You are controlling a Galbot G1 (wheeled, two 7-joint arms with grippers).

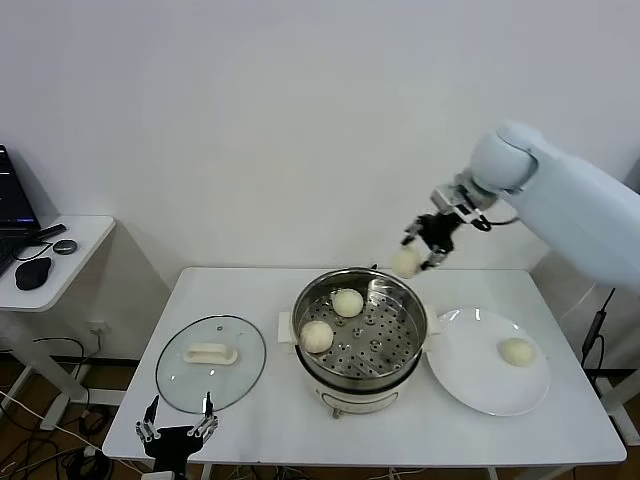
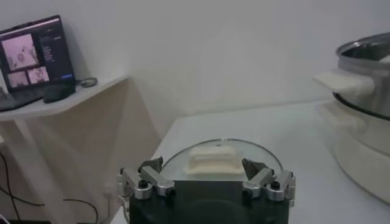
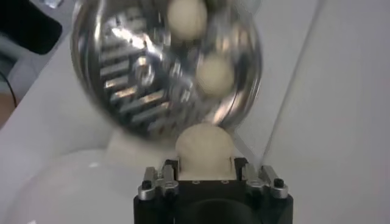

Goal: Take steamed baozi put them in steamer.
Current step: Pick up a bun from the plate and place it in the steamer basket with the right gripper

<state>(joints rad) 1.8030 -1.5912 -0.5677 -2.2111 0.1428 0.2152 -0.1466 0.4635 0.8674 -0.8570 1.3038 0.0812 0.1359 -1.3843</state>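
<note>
A white table [image 1: 250, 420] is carrying the steamer [image 1: 362, 335], already holding two baozi [image 1: 347, 302] on its tray, beside a plate [image 1: 480, 385] with one more. The right tool [image 1: 422, 255] is hovering above the steamer's far rim, partly closed around a third bun [image 3: 204, 149], presumably to lower it in. The left tool [image 1: 178, 428] is waiting wide open and empty near the glass lid [image 1: 210, 362].

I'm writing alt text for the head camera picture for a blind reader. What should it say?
The right claw holds a baozi in the air above the far rim of a steel steamer on a white table; two baozi already sit inside. One more baozi lies on a white plate, a glass lid lies left, and the open left claw waits near the front edge.
</note>
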